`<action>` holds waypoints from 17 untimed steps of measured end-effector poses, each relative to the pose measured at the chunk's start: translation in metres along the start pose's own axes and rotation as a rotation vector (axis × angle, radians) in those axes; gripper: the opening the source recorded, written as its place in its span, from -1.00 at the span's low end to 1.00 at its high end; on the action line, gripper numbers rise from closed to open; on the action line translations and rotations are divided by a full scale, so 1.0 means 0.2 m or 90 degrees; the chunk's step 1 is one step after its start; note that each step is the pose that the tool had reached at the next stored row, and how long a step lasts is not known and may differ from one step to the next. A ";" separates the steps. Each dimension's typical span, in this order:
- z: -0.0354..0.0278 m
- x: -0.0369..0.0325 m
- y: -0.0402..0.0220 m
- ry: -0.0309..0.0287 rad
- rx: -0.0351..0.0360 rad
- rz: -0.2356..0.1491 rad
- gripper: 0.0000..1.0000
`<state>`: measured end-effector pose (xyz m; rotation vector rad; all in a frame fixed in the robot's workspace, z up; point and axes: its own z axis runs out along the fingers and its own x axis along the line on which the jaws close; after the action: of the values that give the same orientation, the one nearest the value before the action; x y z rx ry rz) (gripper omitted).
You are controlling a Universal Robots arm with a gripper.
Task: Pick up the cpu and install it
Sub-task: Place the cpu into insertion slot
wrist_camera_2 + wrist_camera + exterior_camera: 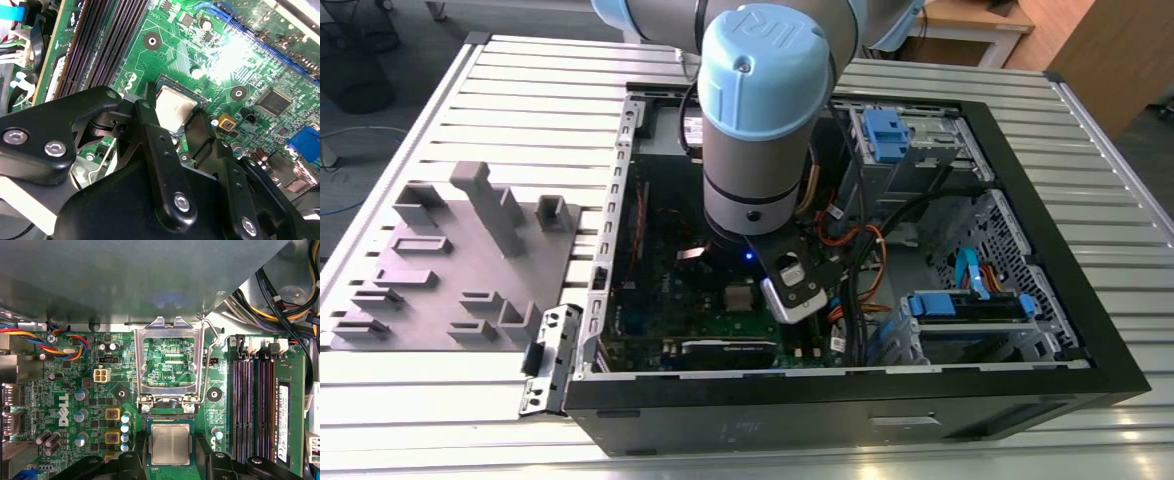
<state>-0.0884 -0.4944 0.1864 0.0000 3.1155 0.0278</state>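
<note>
Hidden bits first. In the exterior view the arm (761, 90) blocks the middle of the open case (854, 400), so the socket area is mostly covered. In the second wrist view the gripper (172, 107) body covers the near part of the board (165, 45). One of the fingers (150, 135) overlaps one edge of the cpu (175, 111), and glare washes out a patch of board beyond it. In the first wrist view a blurred grey mass covers the far part of the frame, and the fingers are cut off at the picture edge.

Pose: the wrist points straight down into the case, which lies on its side on the slatted metal surface (494, 80).

cpu: sits flat in the socket (170, 423), silver top up. It is just beside the hinge of the shiny load frame (169, 362), which is swung open with board showing through its hollow middle. Memory slots (255, 405) run alongside.

Fingers are apart, one on each side of the cpu. In the first wrist view a sliver of socket rim shows between chip and each finger. In the second wrist view I can't tell whether they touch it.

Grey blocks (467, 250) sit on the surface at the exterior view's left, well apart from the case.
</note>
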 end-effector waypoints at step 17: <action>-0.025 -0.001 0.001 0.0004 -0.0003 0.000 -0.04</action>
<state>-0.0883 -0.4943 0.1915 -0.0002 3.1161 0.0285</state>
